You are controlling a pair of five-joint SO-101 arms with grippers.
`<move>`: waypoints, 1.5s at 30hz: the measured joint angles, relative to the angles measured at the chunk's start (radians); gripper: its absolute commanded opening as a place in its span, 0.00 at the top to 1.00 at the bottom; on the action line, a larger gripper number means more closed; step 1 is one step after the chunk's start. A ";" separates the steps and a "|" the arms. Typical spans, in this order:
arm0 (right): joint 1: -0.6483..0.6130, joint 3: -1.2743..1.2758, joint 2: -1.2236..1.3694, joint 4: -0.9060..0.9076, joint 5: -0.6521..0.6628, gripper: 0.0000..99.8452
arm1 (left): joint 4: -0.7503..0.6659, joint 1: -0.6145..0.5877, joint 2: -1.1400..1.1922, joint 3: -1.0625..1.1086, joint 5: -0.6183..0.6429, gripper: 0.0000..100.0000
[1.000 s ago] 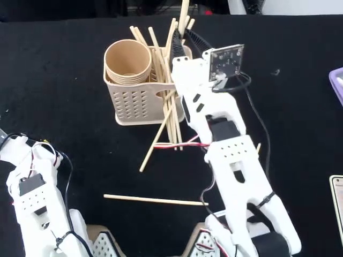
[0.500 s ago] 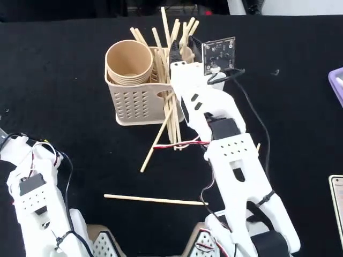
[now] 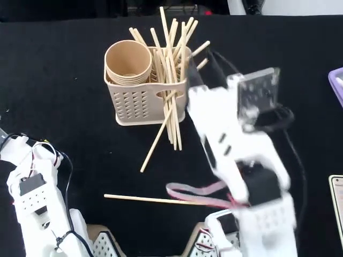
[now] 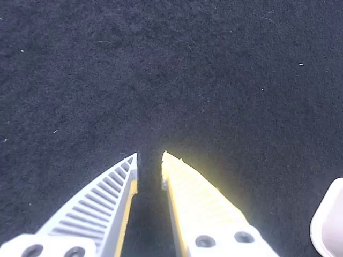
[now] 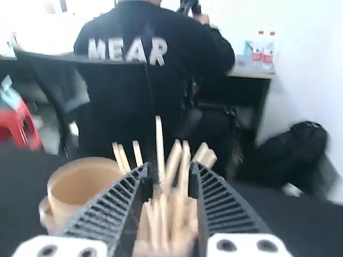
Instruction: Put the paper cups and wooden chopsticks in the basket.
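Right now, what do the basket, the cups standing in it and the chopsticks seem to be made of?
The basket looks like matte beige moulded plastic: stiff walls with even rows of small holes. The paper cups look like plain brown paper without gloss, their thin rims nested one in another. The chopsticks seem to be bare pale wood, perhaps bamboo; the grain is too fine to tell.

black table [image 3: 53,69], beige basket [image 3: 139,103], one loose chopstick [image 3: 150,199]

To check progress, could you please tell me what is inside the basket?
Stacked paper cups and a bundle of chopsticks stand in the basket; its walls hide only some of their lower parts.
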 measured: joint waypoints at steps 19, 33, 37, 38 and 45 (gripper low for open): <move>0.605 0.480 0.212 0.261 0.213 0.88 | 0.000 0.000 0.000 0.000 0.000 0.91; 0.687 0.491 0.466 0.140 0.213 0.83 | 0.000 0.000 0.000 0.000 0.000 0.91; 0.703 0.491 0.562 0.074 0.213 0.86 | 0.000 0.000 0.000 0.000 0.000 0.91; 0.704 0.491 0.589 0.066 0.213 0.86 | 0.000 0.000 0.000 0.000 0.000 0.91; 0.710 0.407 0.793 0.055 0.213 0.88 | 0.000 0.000 0.000 0.000 0.000 0.91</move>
